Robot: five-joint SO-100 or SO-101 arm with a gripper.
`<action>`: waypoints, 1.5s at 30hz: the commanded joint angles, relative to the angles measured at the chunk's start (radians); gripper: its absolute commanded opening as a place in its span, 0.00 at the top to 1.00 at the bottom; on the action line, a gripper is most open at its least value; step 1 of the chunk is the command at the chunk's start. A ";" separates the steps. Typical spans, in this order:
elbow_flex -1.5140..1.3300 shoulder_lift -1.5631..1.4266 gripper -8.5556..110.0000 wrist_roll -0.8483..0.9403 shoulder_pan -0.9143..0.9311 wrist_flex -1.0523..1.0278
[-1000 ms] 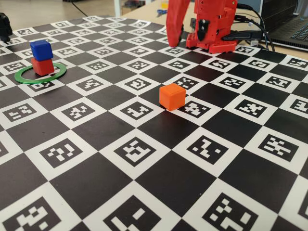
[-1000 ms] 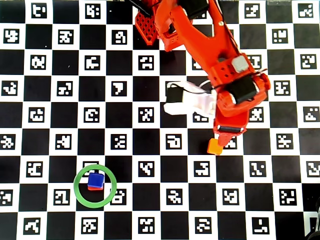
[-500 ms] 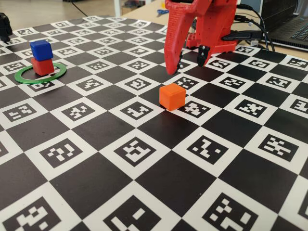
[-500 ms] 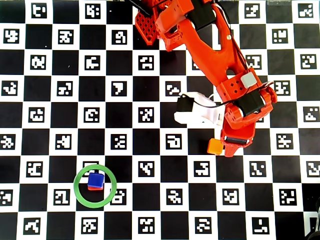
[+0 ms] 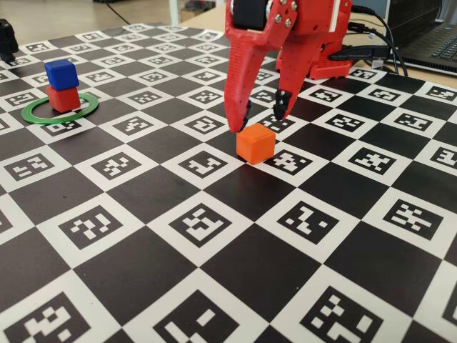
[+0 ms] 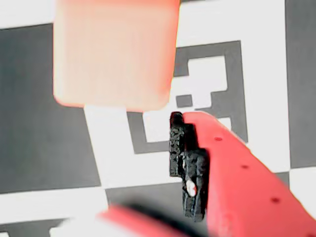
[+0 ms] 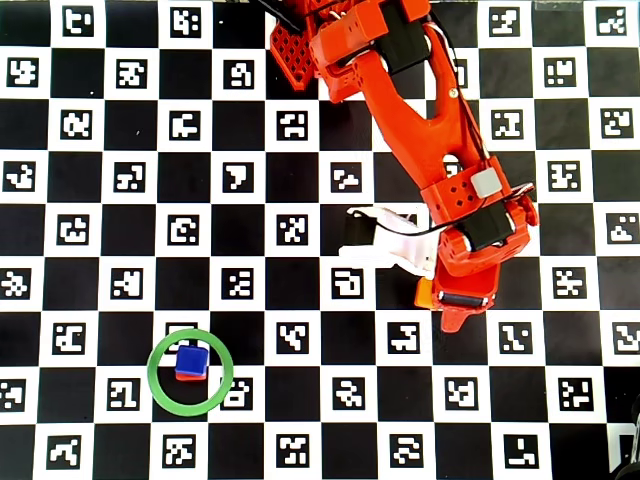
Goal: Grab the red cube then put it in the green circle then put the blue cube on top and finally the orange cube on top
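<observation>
We seem to be in a robotics lab or workshop. A checkerboard mat (image 5: 143, 193) printed with fiducial markers fills the frame, and at the upper right of the fixed view we see a laptop (image 5: 435, 39) and black cables (image 5: 371, 32) on a wooden bench.

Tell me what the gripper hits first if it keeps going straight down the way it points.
Probably the orange cube: the open gripper hangs just above it, fingertips either side. Depth is unclear, so one fingertip may clip its top edge.
</observation>
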State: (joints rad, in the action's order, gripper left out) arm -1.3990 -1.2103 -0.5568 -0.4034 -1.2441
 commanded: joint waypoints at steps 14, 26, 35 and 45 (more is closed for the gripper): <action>-0.084 -0.014 0.68 0.023 0.008 0.081; -0.097 0.002 0.68 0.032 0.018 0.101; -0.097 0.003 0.74 0.034 0.026 0.107; -0.097 0.003 0.87 0.046 0.025 0.107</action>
State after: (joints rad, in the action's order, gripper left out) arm -1.5018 -1.1781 -0.5185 -0.3866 -1.1428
